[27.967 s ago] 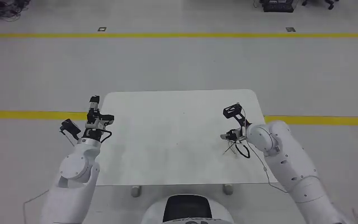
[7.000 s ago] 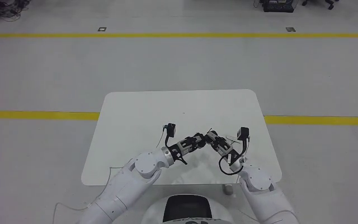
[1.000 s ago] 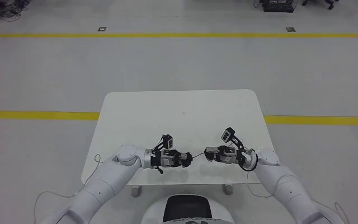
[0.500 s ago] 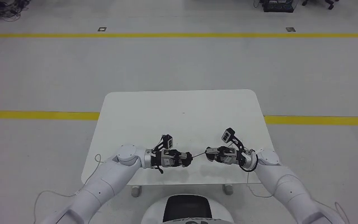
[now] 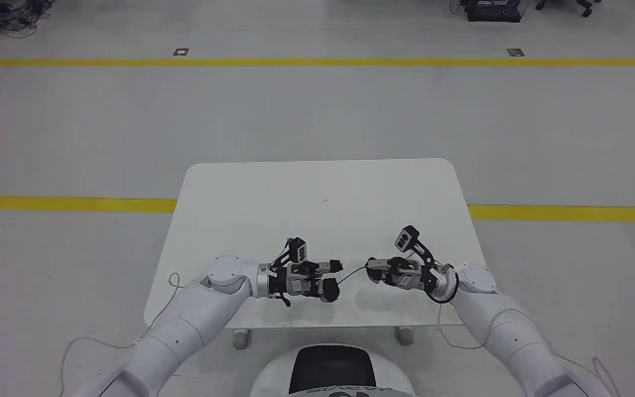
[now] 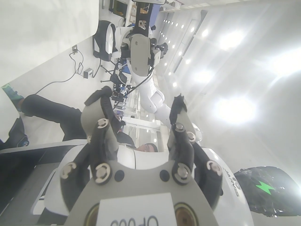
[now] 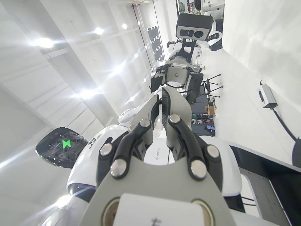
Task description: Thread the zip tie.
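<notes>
Low centre in the top view, the zip tie [image 5: 351,277] juts from the clenched right gripper [image 7: 161,98] toward the left gripper [image 6: 141,98], spread wide and empty, so its unsupported tail may sag out of reach.

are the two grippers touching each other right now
Apart. The top view shows a gap with the zip tie in it between the left gripper and the right gripper.
</notes>
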`<action>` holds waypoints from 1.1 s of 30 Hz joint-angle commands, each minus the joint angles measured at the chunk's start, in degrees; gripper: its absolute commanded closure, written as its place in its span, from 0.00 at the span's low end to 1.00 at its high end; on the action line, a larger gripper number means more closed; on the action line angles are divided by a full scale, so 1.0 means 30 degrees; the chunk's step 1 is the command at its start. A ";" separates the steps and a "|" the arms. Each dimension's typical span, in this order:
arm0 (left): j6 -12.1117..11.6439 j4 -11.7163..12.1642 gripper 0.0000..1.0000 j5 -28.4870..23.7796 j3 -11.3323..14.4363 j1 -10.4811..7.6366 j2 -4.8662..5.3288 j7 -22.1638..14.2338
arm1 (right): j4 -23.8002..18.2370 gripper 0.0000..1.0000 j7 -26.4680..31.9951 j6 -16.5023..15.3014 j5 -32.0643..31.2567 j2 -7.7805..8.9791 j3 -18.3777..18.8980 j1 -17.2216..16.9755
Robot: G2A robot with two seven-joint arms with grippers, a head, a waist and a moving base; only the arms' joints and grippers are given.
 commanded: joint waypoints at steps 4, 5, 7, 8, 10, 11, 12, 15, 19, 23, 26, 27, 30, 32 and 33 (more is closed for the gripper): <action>0.0000 0.0000 0.00 0.0000 0.0000 0.0000 0.0000 0.0000 | 0.0185 1.00 -0.0129 -0.0169 -0.0026 -0.0007 0.0149 0.0033; 0.0000 0.0000 0.00 0.0000 0.0000 0.0000 0.0000 0.0000 | 0.0185 1.00 -0.0129 -0.0169 -0.0026 -0.0007 0.0149 0.0033; 0.0000 0.0000 0.00 0.0000 0.0000 0.0000 0.0000 0.0000 | 0.0185 1.00 -0.0129 -0.0169 -0.0026 -0.0007 0.0149 0.0033; 0.0000 0.0000 0.00 0.0000 0.0000 0.0000 0.0000 0.0000 | 0.0185 1.00 -0.0129 -0.0169 -0.0026 -0.0007 0.0149 0.0033; 0.0000 0.0000 0.00 0.0000 0.0000 0.0000 0.0000 0.0000 | 0.0146 1.00 -0.0262 -0.0143 -0.0047 -0.0010 0.0149 0.0009; 0.0055 -0.0063 0.00 0.0208 0.0040 0.0025 -0.0007 0.0530 | -0.0111 1.00 -0.0579 -0.0063 -0.0049 -0.0021 0.0160 -0.0109; 0.0136 -0.0210 0.00 0.0501 0.0122 0.0032 -0.0014 0.0980 | -0.0328 1.00 -0.0681 0.0004 0.0018 -0.0018 0.0209 -0.0241; 0.0221 -0.0723 0.00 0.0762 0.0284 0.0171 -0.0110 0.2838 | -0.0683 1.00 -0.0764 0.0005 0.0538 -0.0012 0.0494 -0.0610; 0.0665 -0.1248 0.00 0.0846 0.0678 0.0337 -0.0347 0.5460 | -0.0898 1.00 -0.0552 -0.0014 0.1473 -0.0113 0.0713 -0.0887; 0.0524 -0.1513 0.00 0.1080 0.0968 0.0339 -0.0515 0.6727 | -0.0757 1.00 -0.0544 0.0209 0.1533 -0.0208 0.0648 -0.0813; 0.0524 -0.1513 0.00 0.1080 0.0968 0.0339 -0.0515 0.6727 | -0.0757 1.00 -0.0544 0.0209 0.1533 -0.0208 0.0648 -0.0813; 0.0524 -0.1513 0.00 0.1080 0.0968 0.0339 -0.0515 0.6727 | -0.0757 1.00 -0.0544 0.0209 0.1533 -0.0208 0.0648 -0.0813; 0.0524 -0.1513 0.00 0.1080 0.0968 0.0339 -0.0515 0.6727 | -0.0938 1.00 -0.0937 0.0307 0.1401 -0.0217 0.0629 -0.0889; 0.0643 -0.1658 0.00 0.1210 0.1048 0.0403 -0.0529 0.6962 | -0.1318 1.00 -0.1377 0.0442 0.1184 -0.0215 0.0653 -0.1053; 0.0642 -0.1780 0.00 0.0999 0.1054 0.0473 -0.0543 0.6875 | -0.1484 1.00 -0.1519 0.0540 0.1134 -0.0215 0.0685 -0.1140</action>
